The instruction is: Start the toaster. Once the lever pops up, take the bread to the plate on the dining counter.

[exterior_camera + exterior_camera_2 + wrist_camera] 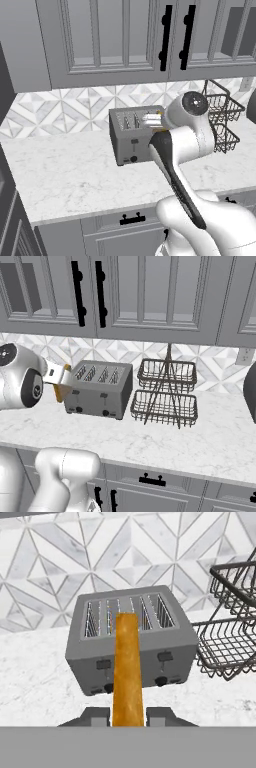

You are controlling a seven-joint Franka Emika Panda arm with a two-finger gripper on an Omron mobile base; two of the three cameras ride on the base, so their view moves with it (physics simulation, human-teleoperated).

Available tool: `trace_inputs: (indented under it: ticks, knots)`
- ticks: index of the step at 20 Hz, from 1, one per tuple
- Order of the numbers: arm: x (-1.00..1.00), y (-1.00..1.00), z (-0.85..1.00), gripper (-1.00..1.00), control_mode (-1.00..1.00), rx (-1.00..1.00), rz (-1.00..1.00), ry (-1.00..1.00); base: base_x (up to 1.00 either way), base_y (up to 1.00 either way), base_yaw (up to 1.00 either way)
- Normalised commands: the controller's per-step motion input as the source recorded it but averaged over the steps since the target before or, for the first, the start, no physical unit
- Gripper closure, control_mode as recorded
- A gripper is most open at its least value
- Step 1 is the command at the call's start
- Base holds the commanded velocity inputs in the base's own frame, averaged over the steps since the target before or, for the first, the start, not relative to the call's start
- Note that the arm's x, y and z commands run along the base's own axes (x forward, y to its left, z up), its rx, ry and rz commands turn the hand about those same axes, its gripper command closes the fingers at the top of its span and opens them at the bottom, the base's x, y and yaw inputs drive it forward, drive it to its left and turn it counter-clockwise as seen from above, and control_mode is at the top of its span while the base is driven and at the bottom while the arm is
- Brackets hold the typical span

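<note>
**Bread lifted clear of the toaster**

With the thin orange-brown bread slice (127, 667) clamped edge-on between its fingers, the two-finger gripper (127, 716) hangs above and in front of the boxy grey metal toaster (131, 639). Carrying phase; next, drive toward the dining-counter plate, keeping the grip.

On the white marble worktop (200, 441) the boxy grey metal four-slot toaster (99, 389) stands just left of a two-tier dark wire basket rack (165, 392), while the white arm's end effector (61, 381) grips a thin orange-brown bread slice (62, 390) beside the toaster's left end.
</note>
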Motion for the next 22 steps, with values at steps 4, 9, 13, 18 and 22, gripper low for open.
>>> trace_inputs:
  ticks: [4, 9, 13, 18, 22]
  knots:
    - [-0.53, -0.86, -0.16, 1.00, -1.00, -0.06, -0.01, -0.03, 0.00, 0.00, 0.00]
    - [-0.37, -0.67, 0.00, 1.00, -1.00, 0.00, 0.00, -0.07, 0.00, 0.00, 0.00]
    - [-0.27, -0.06, -0.01, 1.00, -1.00, -0.01, 0.01, -0.04, 0.00, 0.00, 0.00]
    - [-0.02, 0.00, 0.00, 1.00, -1.00, 0.00, 0.00, -0.01, 0.00, 0.00, 0.00]
    - [0.00, 0.00, 0.00, 1.00, -1.00, 0.00, 0.00, 0.00, 0.00, 0.00, 0.00]
